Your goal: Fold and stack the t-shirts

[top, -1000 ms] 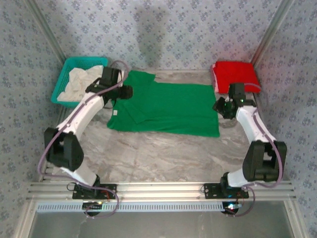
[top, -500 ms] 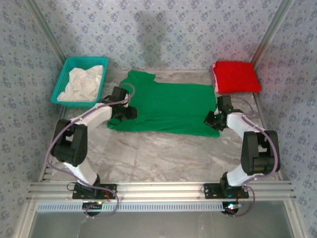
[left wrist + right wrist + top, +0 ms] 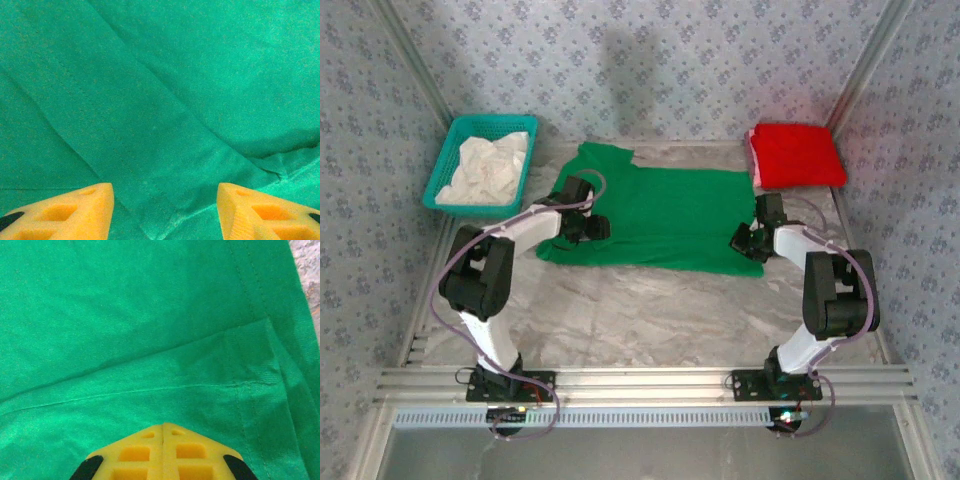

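**A:** What have you got in front of you, by count?

**B:** You have two shirts. One green shirt [image 3: 665, 215] is spread flat in the middle of the table [image 3: 650, 310]. One red shirt [image 3: 797, 155] lies folded at the far right, just beside the green one's far right corner. One teal basket [image 3: 448, 160] sits at the far left with a white cloth [image 3: 485, 170] in it. Two arms, both low at the green shirt.

**A:** And the fingers?

**B:** Your left gripper [image 3: 165, 212] is partly open. Its two yellow tips stand well apart with a fold of green fabric lying between them, and nothing is pinched. Your right gripper [image 3: 163, 440] is closed, tips pressed together over the green hem. Whether any fabric is caught there, I cannot tell.

**A:** What does the overhead view add?

**B:** Where they are — the left one at the shirt's left side near the sleeve, the right one at its near right corner. The wrist views give you the creases and stitching instead.
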Motion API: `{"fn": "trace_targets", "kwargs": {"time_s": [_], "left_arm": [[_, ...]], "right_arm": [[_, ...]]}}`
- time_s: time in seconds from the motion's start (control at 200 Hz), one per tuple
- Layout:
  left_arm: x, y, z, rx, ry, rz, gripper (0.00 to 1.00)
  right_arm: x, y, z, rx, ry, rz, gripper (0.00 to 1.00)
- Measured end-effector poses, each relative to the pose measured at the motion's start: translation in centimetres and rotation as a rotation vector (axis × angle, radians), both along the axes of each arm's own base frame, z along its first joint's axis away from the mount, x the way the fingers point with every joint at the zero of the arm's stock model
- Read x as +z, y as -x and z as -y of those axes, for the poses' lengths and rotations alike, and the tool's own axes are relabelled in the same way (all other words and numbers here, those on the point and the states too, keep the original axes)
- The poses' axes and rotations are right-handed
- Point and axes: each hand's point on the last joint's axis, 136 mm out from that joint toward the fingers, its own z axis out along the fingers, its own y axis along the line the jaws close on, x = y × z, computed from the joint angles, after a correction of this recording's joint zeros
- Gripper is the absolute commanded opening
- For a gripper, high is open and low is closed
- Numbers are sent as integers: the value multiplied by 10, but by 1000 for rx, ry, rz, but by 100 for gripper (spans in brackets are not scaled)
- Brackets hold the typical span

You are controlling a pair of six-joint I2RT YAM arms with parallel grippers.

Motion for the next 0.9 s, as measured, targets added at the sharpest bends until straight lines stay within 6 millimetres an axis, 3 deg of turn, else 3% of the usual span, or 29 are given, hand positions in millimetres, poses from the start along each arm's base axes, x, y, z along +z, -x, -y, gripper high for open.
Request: {"fn": "trace_targets", "kwargs": {"time_s": [0.25, 0.56, 0.73, 0.899], "left_arm": [[-20, 0, -2, 31, -15, -39, 52], [-25, -10, 0, 58, -10, -23, 5], [-18, -23, 8, 42, -8, 4, 2], [6, -50, 22, 24, -1, 57, 3]], "right_arm": [[-6, 1, 0, -4, -1, -17, 0], [-6, 1, 2, -8, -1, -17, 0], [-6, 0, 4, -14, -1, -17, 0], [-6, 0, 4, -13, -5, -17, 0]]}}
